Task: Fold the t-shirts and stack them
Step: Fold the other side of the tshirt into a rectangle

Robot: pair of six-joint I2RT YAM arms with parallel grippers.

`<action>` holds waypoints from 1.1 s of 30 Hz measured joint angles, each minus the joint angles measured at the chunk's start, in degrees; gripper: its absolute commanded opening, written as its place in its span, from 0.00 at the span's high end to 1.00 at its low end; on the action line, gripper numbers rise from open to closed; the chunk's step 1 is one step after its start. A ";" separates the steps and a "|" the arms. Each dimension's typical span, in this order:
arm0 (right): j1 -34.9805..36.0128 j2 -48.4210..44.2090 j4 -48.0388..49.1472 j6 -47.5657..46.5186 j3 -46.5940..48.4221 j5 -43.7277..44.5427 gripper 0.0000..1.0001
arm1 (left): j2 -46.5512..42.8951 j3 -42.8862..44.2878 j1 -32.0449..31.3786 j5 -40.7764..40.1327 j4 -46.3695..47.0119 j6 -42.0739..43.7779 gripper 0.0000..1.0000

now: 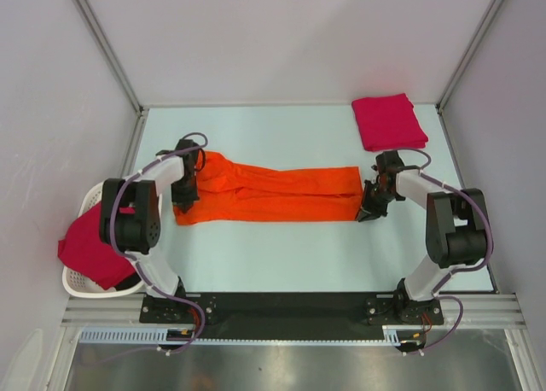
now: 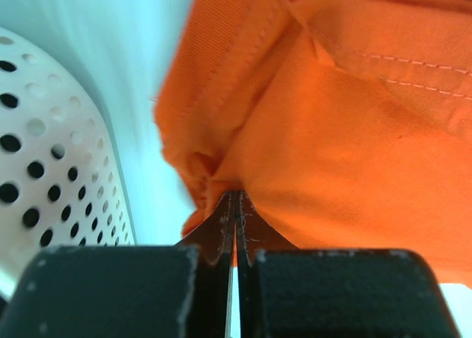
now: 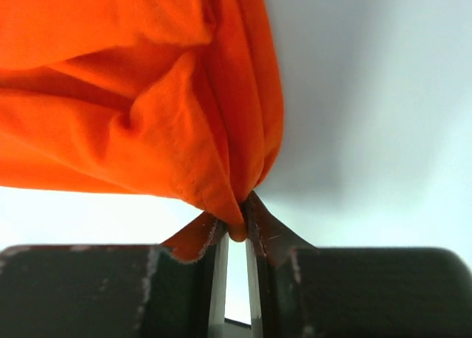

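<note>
Bright orange cotton t-shirt lies as a long folded band across the middle of the pale blue table, stretched between both arms, its ends at the grippers. Left gripper is pressed tight on a bunched edge at the band's left end, just beside the white perforated plastic basket. Right gripper has jaws a sliver apart, with the shirt's right corner nipped between the tips; the hold looks thin. One folded crimson-pink t-shirt sits at the far right corner, well apart, and another crimson-pink shirt hangs over the basket rim. Risks, as judged: the right corner could slip out if the arms pull the band taut or lift, since only the very tip is caught. An uneven lift would then let the fold fall open and wrinkle. Left end is bunched, so the next fold may come out skewed. A left swing could also snag the basket.
</note>
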 measured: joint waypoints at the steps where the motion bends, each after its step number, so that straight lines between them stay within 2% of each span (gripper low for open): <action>1: -0.02 -0.76 -0.74 -0.24 -0.11 0.52 0.81 | -0.63 -0.02 -0.24 0.02 -0.04 0.00 0.96; 2: -0.04 -1.77 -1.57 -0.57 -0.24 1.11 0.80 | -1.55 -0.02 -0.50 0.04 -0.11 0.00 0.93; 3: -0.04 -3.28 -2.84 -0.92 -0.31 1.64 0.66 | -2.67 -0.07 -0.81 0.11 -0.11 0.00 0.89; 5: -0.07 -7.96 -5.35 -1.86 -0.28 2.60 0.59 | -6.49 -0.24 -1.70 0.46 -0.26 0.04 0.81; 6: -0.09 -8.92 -5.84 -1.73 -0.28 2.82 0.55 | -8.83 -0.28 -2.27 0.59 -0.24 0.00 0.69; 7: -0.09 -11.52 -7.04 -2.08 -0.20 3.32 0.49 | -11.41 -0.28 -2.82 0.79 -0.17 -0.02 0.64; 8: -0.15 -14.19 -8.22 -2.23 0.00 3.58 0.26 | -14.05 -0.31 -3.32 0.98 -0.22 -0.04 0.57; 9: -0.20 -16.87 -9.27 -2.34 0.37 3.74 0.20 | -16.74 -0.31 -3.76 1.40 -0.20 -0.09 0.41; 10: -0.20 -19.19 -10.14 -2.03 0.98 3.74 0.19 | -19.45 -0.26 -4.09 1.84 -0.20 -0.11 0.35; 11: -0.28 -21.05 -10.75 -2.27 1.81 3.85 0.16 | -21.92 -0.22 -4.35 2.23 -0.28 -0.13 0.23; 14: -0.28 -23.19 -11.23 -2.43 3.91 3.34 0.16 | -27.28 0.44 -4.50 3.32 -0.70 -0.39 0.13; 21: 0.37 -18.47 -10.62 -3.34 6.29 0.31 0.18 | -29.83 -1.07 -4.50 8.61 -0.68 -3.43 0.18; 28: 3.56 -6.51 -8.02 -5.51 11.91 1.18 0.16 | -30.64 -14.43 -4.22 21.51 4.35 -10.78 0.18; 33: 2.21 -1.40 -7.72 -6.91 14.03 3.02 0.16 | -36.65 -19.15 -2.40 23.50 5.44 -15.76 0.14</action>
